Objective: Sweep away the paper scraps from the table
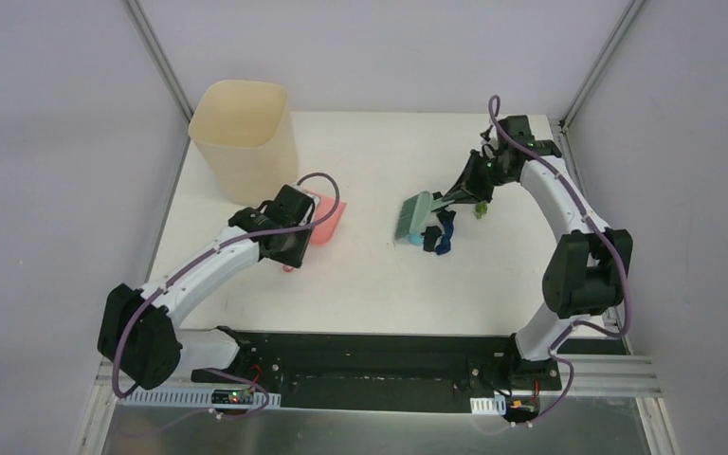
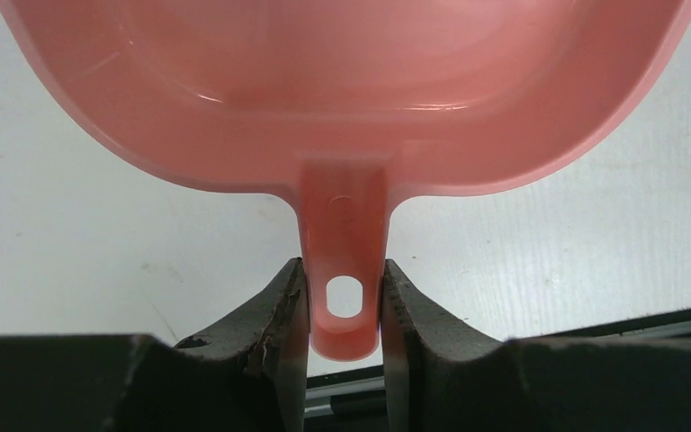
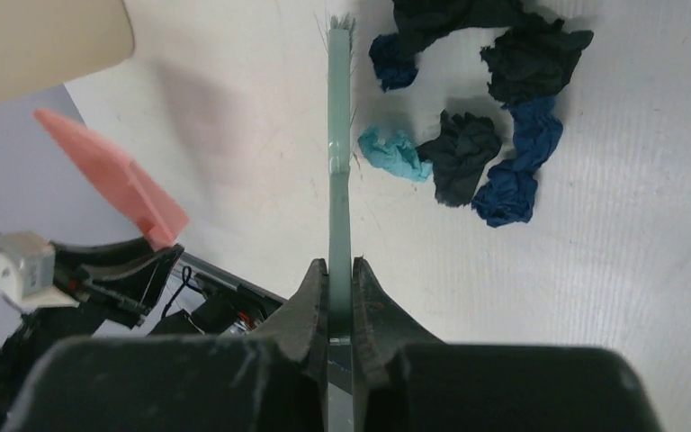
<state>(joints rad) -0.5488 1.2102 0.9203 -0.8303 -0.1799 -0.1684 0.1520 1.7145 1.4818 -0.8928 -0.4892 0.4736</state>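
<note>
Several paper scraps [image 1: 439, 232], dark blue, black and light blue, lie bunched on the white table [image 1: 370, 275] right of the teal hand brush [image 1: 415, 216]. A green scrap [image 1: 480, 209] lies apart to their right. In the right wrist view the scraps [image 3: 468, 153] lie right of the brush [image 3: 339, 171]. My right gripper [image 3: 339, 270] is shut on the brush handle. My left gripper [image 2: 343, 301] is shut on the handle of the pink dustpan [image 2: 342, 99]. That dustpan [image 1: 327, 216] is held left of the brush, with open table between them.
A tall cream bin [image 1: 245, 138] stands at the table's back left, just behind the dustpan. Grey walls enclose the table on the left, back and right. The black front edge [image 1: 370, 355] runs between the arm bases.
</note>
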